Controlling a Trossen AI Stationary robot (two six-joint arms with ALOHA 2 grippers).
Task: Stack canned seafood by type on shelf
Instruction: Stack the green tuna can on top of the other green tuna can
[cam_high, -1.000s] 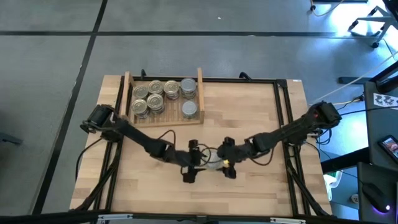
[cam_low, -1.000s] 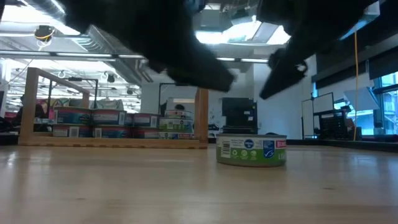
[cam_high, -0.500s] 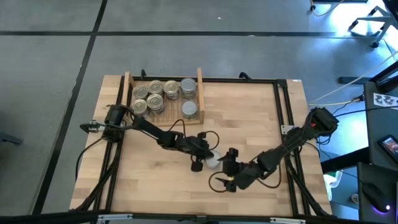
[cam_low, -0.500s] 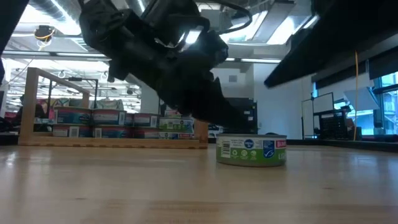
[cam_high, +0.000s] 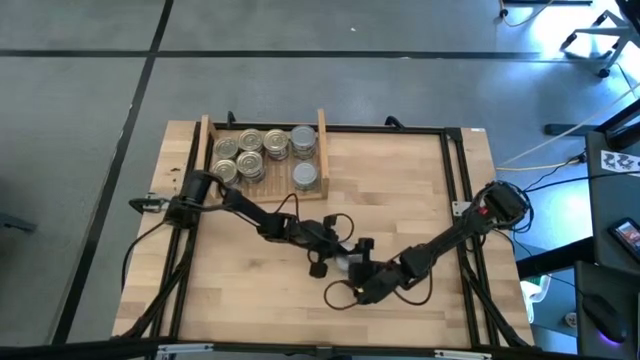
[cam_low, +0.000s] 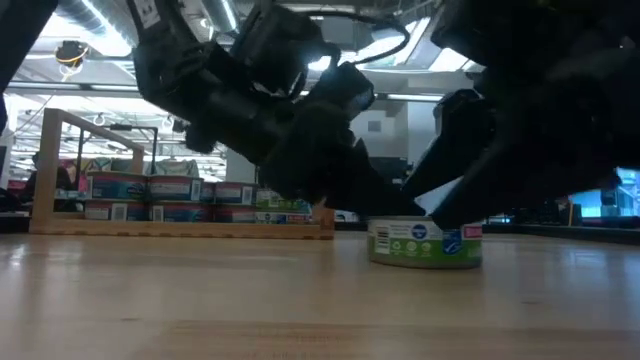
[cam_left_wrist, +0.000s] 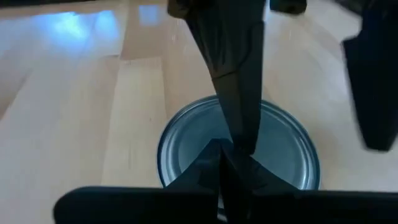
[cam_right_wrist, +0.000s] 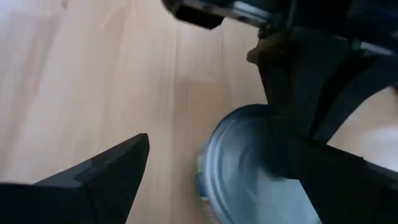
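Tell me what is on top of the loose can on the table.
The left gripper, jaws shut, rests over the can's plain grey lid. The lid's middle is covered; no pull tab shows.

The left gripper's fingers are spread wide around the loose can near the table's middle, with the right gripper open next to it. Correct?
Not quite. In the left wrist view the left gripper's fingers are shut together over the top of the can, not spread around it. The rest holds: the right gripper is open beside that can, near the middle of the table.
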